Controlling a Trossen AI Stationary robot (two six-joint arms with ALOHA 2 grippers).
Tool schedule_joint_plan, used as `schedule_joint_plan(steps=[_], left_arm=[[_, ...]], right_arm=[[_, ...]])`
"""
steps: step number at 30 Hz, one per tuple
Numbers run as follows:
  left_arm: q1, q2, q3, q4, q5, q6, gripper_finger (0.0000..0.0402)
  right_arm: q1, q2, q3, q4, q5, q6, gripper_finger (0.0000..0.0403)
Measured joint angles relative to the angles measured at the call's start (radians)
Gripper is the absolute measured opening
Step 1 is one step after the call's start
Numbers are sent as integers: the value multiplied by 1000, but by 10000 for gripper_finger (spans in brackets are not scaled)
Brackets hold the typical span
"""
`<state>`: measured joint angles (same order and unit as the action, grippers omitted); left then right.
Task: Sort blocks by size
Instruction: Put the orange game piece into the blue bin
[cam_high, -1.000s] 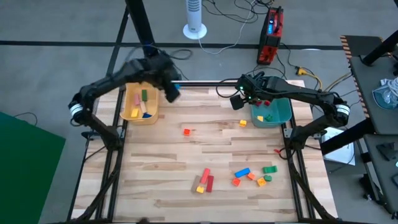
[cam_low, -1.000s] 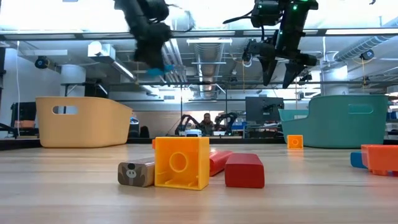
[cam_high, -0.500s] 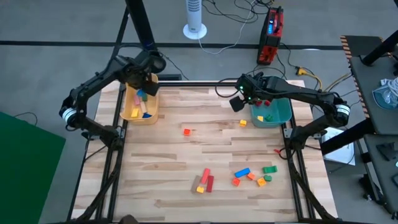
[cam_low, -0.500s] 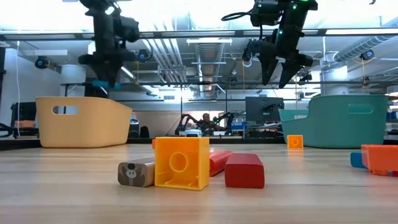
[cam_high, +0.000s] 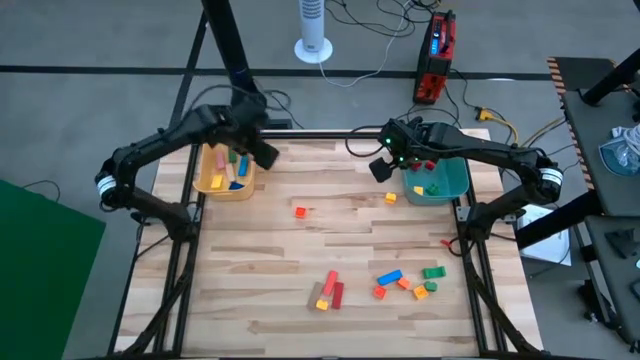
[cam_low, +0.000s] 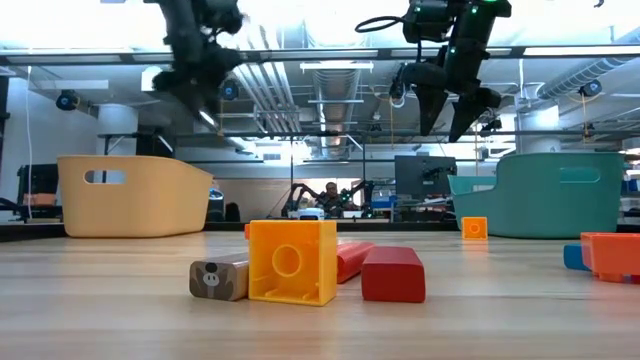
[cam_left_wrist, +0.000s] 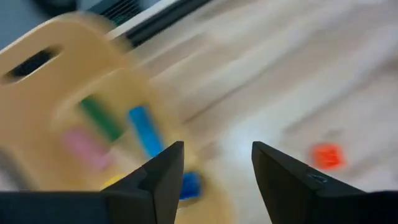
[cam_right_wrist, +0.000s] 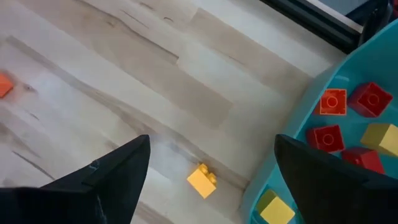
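My left jaws (cam_left_wrist: 211, 177) stand apart and empty, hanging over the inner edge of the yellow bin (cam_high: 222, 170). Half a second ago they were above the bin's far corner, and a second ago out over the desk (cam_high: 300, 260) beside it; now they have swung back toward the desk side. Just beyond them in the bin lie long blocks: a green bar (cam_left_wrist: 99, 118), a blue bar (cam_left_wrist: 144, 130) and a pink one (cam_left_wrist: 84, 148). I judge a drop into that bin is finished and I am heading out for another piece.

My right jaws (cam_right_wrist: 208, 186) are also apart and empty, waiting just beside the teal bin (cam_high: 445, 180), where they were in both earlier views. A small yellow cube (cam_right_wrist: 201, 178) lies on the desk right ahead of them, near the bin's wall, and red (cam_right_wrist: 326, 137) and yellow (cam_right_wrist: 379, 135) cubes sit inside.

Farther out, an orange cube (cam_high: 300, 211) sits alone mid-desk, well apart from both jaws. Two clusters remain at the near edge: the red and yellow pieces (cam_high: 328, 290) and the mixed group (cam_high: 405, 280). None of these has moved.
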<state>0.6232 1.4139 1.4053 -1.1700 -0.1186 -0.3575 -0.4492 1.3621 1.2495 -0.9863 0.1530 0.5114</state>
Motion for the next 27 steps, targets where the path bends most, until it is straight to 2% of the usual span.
schedule_joint_plan(steps=[7,13,19,27], left_arm=[[-229,35,-7,160,1,-39,176],[-345,116,-26,204,0,-369,176],[-422,229,-26,223,-3,-567,176],[-468,406,-27,240,5,-662,177]], right_arm=[[0,-3,0,-5,-39,17,335],[11,-7,-1,-11,-91,84,330],[26,-11,-1,-12,-130,107,343],[26,-15,17,-78,-163,56,348]])
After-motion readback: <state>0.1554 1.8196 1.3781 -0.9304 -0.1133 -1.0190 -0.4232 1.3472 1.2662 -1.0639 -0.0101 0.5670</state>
